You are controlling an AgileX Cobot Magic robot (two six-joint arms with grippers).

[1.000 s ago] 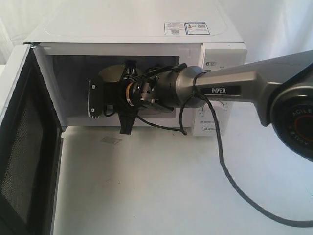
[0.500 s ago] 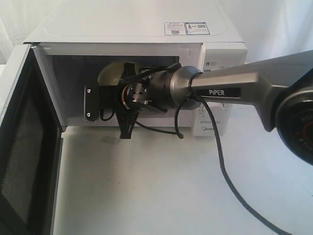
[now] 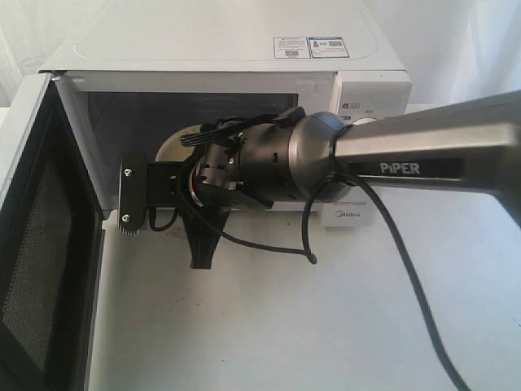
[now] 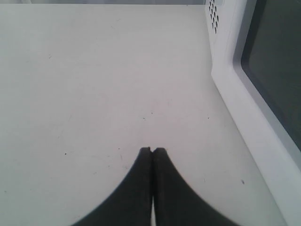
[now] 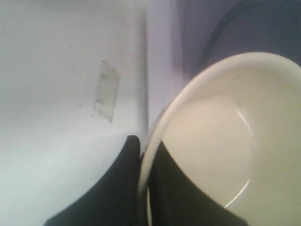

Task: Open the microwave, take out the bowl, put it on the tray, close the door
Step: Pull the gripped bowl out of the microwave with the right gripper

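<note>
White, flat tabletop (image 3: pixel 269 326) fills the foreground of the exterior view. At the lower left edge of that frame the white microwave door (image 3: pixel 37 252), dark perforated mesh on its inner face, stands swung wide open. In the left wrist view the left gripper (image 4: pixel 151 151) is closed on nothing, its two black tapering fingers (image 4: pixel 136 188) pressed tip to tip above bare tabletop, with the door's outer face and dark window (image 4: pixel 277 66) just beside it. From the right edge of the exterior frame a silver arm marked PIPER (image 3: pixel 423 159) reaches to centre-left, with a black cable (image 3: pixel 391 244) looping beneath it. The right gripper (image 5: pixel 143 143) is clamped on the rim of the small round cream-yellow bowl (image 5: pixel 211 141); the right wrist view shows one black finger outside the rim and one inside. The bowl is at the front edge of the oven cavity, near a pale scrap of tape (image 5: pixel 106 96) on the tabletop; whether its base rests on anything cannot be told. In the exterior view only an arc of the bowl shows, left of centre, behind the gripper's body. Beyond stands the boxy white countertop microwave (image 3: pixel 220 49), its control panel (image 3: pixel 370 98) at centre right partly hidden by the arm, and two printed stickers (image 3: pixel 311 46) on its top in the upper middle of the frame.
</note>
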